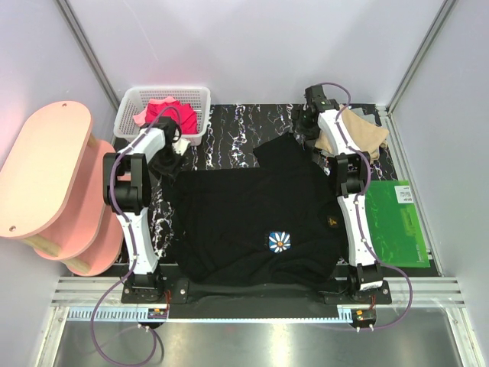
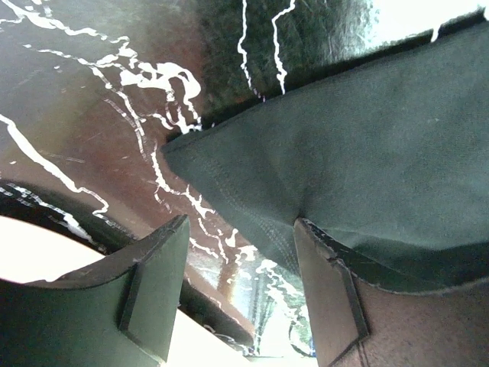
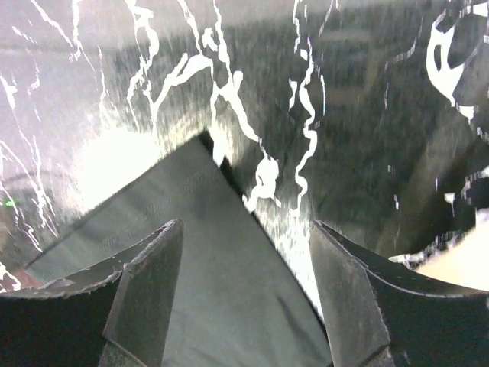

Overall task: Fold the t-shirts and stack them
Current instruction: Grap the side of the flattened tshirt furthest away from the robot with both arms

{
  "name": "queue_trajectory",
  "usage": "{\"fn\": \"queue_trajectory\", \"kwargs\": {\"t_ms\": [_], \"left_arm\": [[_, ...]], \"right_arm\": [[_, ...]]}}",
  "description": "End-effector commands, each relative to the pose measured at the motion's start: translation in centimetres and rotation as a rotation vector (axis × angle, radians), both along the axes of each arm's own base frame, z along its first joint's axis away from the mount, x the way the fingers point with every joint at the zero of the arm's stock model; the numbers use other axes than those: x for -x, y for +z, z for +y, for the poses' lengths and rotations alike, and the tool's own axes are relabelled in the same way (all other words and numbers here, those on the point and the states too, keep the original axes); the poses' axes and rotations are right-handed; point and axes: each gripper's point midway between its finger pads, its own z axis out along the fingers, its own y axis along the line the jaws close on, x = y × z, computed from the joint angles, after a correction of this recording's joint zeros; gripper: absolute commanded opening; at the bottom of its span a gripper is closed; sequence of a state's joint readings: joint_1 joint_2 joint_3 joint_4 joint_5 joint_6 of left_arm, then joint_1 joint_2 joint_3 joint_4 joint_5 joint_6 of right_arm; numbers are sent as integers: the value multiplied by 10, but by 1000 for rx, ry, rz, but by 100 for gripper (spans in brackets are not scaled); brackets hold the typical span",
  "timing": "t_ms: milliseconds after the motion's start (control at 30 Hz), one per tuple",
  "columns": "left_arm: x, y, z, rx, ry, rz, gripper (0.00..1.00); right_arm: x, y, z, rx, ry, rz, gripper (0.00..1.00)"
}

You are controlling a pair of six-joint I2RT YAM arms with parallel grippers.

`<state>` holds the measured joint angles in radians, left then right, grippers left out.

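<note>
Squarely mid-table lies the large black fabric t-shirt with a daisy print [image 1: 244,218], sleeves outward. At a sleeve corner each, the left gripper [image 2: 241,225] and the right gripper [image 3: 246,225] stand with jaws apart. Bare black white-veined marble tabletop [image 1: 229,126] lies beyond both edges.

Left hand [image 2: 241,229] and right hand [image 3: 246,229] open.

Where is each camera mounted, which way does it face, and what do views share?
Top external: above and behind the bases, looking down at the marbled mat and the spread black t-shirt; left arm and right arm show in full.
Left wrist: on the left arm, looking down past the open left hand at a shirt corner.
Right wrist: on the right arm, looking down past the open right hand at another corner.
Shared: all three show the black t-shirt on the marbled mat.
</note>
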<state>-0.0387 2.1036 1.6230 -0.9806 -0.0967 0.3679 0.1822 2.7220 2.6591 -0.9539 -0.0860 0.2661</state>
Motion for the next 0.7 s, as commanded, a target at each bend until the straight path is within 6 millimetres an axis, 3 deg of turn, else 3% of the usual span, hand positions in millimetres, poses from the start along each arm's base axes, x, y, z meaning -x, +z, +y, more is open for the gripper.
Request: {"fn": "queue_trajectory", "kwargs": {"t_ms": [0, 133, 367, 467, 500, 667], "left_arm": [[-8, -1, -2, 35, 19, -13, 61], [-1, -3, -5, 60, 26, 4, 60], [9, -10, -11, 92, 35, 37, 58], [13, -13, -16, 119, 36, 51, 55], [14, -14, -17, 122, 36, 52, 54], [16, -15, -18, 130, 26, 56, 47]], "right_arm": [[-20, 7, 23, -120, 54, -77, 73], [-10, -6, 44, -217, 103, -24, 70], [14, -30, 63, -160, 159, 39, 66], [19, -36, 61, -120, 152, 55, 57], [21, -37, 63, -107, 152, 56, 49], [33, -44, 57, -51, 137, 88, 27]]}}
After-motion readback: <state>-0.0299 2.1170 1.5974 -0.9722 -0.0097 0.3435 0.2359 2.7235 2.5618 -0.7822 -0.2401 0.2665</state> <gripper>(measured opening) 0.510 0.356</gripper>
